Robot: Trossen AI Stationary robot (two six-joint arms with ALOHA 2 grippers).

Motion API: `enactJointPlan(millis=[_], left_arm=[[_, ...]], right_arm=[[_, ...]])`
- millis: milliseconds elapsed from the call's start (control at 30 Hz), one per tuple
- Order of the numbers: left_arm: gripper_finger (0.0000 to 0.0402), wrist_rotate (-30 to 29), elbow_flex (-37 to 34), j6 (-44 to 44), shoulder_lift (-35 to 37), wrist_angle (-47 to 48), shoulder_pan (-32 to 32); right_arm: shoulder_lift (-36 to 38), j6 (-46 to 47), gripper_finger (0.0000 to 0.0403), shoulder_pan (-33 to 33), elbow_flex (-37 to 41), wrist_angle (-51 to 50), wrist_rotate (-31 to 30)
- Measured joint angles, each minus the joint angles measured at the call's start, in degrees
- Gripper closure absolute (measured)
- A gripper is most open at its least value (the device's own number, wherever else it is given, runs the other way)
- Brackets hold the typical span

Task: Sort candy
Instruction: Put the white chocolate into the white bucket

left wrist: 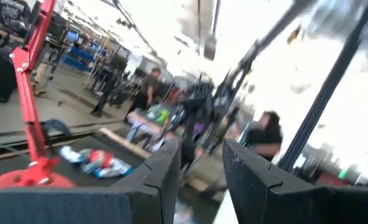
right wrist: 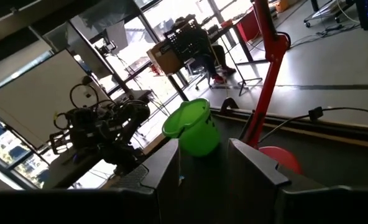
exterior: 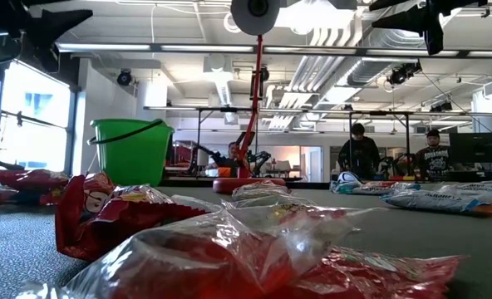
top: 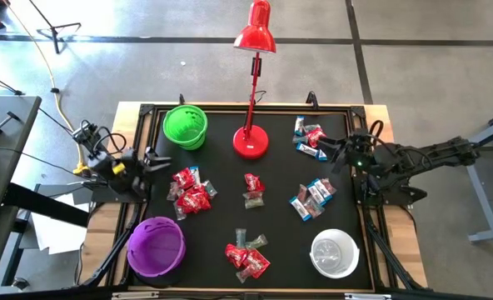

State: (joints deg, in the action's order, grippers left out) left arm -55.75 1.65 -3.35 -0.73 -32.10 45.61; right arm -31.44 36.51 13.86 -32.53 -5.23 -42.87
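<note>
Small wrapped sweets in red, blue-and-white and clear wrappers lie in several piles on the black mat. The piles are left of centre (top: 191, 190), at centre (top: 252, 190), right of centre (top: 313, 198), near the front edge (top: 246, 255) and at the far right (top: 309, 137). In the low view red sweets (exterior: 229, 249) fill the foreground. My left gripper (top: 159, 158) (left wrist: 201, 165) hovers open at the mat's left edge, above table height. My right gripper (top: 331, 150) (right wrist: 204, 163) hovers open at the right edge, beside the far-right pile. Neither holds anything.
A green bowl (top: 185, 127) (right wrist: 193, 129) stands at the far left, a purple bowl (top: 156, 246) at the near left, a white bowl (top: 335, 252) at the near right. A red desk lamp's base (top: 251, 142) stands at the far centre. People show in the room beyond.
</note>
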Motion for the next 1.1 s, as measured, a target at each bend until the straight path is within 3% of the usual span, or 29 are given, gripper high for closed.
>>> enactJointPlan(millis=[200,400,533,733,867,1100], left_arm=[[0.0296,9.3,0.6,3.8,0.0,-10.8,0.0],[0.0296,8.3,6.3,5.3,-1.2,-8.9,0.0],[0.0296,7.4,11.8,7.0,-5.3,-5.9,0.0],[0.0296,4.9,23.1,5.1,-14.8,5.2,0.0],[0.0296,-0.1,32.0,5.0,-22.0,13.4,0.0],[0.0296,-9.6,45.3,1.4,-31.9,29.8,0.0]], right_arm=[[0.0,1.2,0.0273,0.0,0.0,1.6,1.4],[-0.3,0.6,0.0273,0.0,-2.2,4.4,1.3],[-1.8,-1.4,0.0273,0.0,-7.4,0.0,1.3],[-7.9,0.2,0.0273,0.0,-21.0,-18.5,1.3],[-14.4,3.9,0.0273,0.0,-31.1,-35.3,1.3],[-24.6,20.8,0.0273,-0.4,-41.7,-66.5,5.6]])
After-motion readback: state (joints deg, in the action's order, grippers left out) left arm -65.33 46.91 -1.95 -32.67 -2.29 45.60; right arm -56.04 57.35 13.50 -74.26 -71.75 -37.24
